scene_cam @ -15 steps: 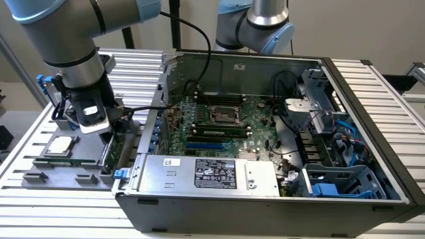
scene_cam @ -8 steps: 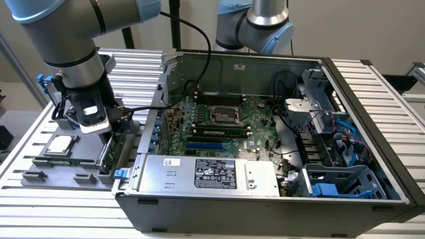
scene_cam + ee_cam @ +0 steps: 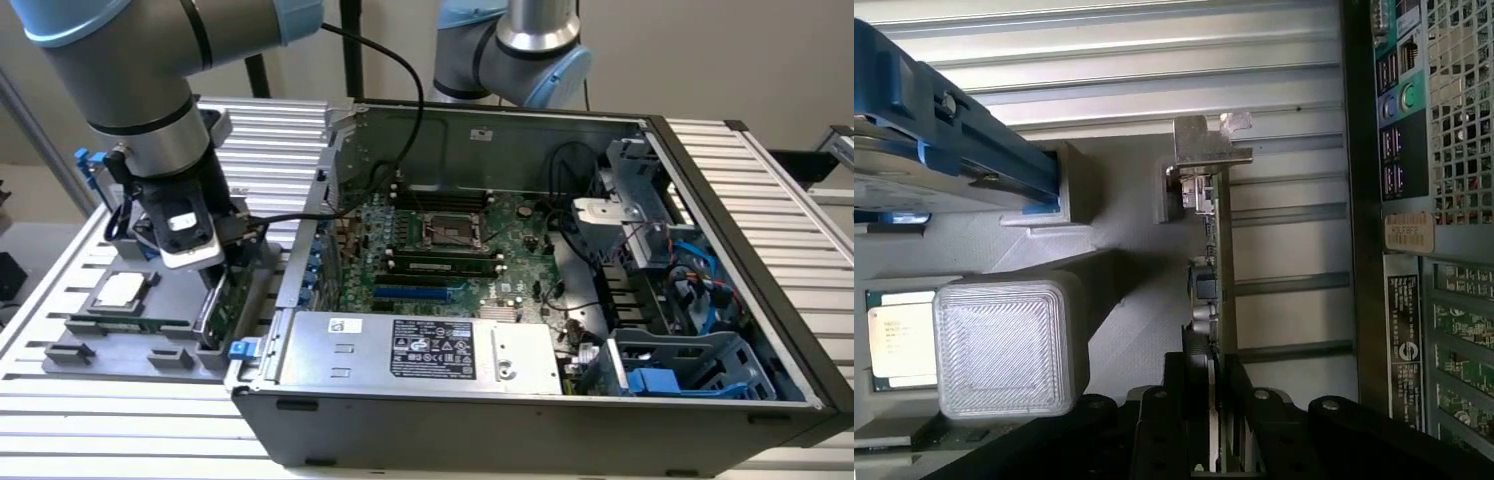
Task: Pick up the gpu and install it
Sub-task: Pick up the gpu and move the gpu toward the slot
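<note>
Exterior view, bench's left end: grey fixture tray (image 3: 134, 350), in which a processor (image 3: 118, 290) is laid flat and a memory stick (image 3: 127, 325) is stood on its long edge towards its left edge. At the tray's right edge the gpu (image 3: 227, 315) is stood on its long edge in a slot, so that its upper edge is offered to a grasp from above. Gripper (image 3: 214, 278) is set directly over it. In the wrist view its fingers (image 3: 1189, 400) are seen clamped on the card's two faces. Right of the tray, the open computer case (image 3: 534, 420) is laid on its side, with the motherboard (image 3: 454, 240) exposed upward for insertion.

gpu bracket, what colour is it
The gpu bracket is silver, clearest in the wrist view.
</note>
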Controlling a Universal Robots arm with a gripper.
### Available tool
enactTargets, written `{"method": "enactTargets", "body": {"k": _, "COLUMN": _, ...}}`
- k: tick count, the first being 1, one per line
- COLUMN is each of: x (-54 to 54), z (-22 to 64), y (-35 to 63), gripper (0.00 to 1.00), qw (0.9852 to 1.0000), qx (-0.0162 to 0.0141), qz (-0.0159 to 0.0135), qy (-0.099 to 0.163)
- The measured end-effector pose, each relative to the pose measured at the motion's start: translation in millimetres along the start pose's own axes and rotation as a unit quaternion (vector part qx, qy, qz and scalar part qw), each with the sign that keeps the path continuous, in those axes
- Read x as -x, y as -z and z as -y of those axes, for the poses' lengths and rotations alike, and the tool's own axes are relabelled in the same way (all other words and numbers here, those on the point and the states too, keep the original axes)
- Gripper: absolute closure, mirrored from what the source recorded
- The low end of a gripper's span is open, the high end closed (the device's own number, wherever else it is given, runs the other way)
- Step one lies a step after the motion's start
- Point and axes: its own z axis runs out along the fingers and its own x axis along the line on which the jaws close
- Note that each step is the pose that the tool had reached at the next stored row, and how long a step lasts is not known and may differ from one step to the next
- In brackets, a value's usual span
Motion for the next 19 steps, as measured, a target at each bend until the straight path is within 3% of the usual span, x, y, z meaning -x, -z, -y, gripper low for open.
{"method": "enactTargets", "body": {"k": 6, "x": -0.4, "z": 0.1, "y": 0.0, "gripper": 1.00, "qw": 0.9999, "qx": 0.0002, "qz": -0.0006, "qy": 0.015}}
{"method": "enactTargets", "body": {"k": 19, "x": -0.4, "z": 0.0, "y": 3.7, "gripper": 1.00, "qw": 0.9999, "qx": 0.0002, "qz": -0.0007, "qy": 0.016}}
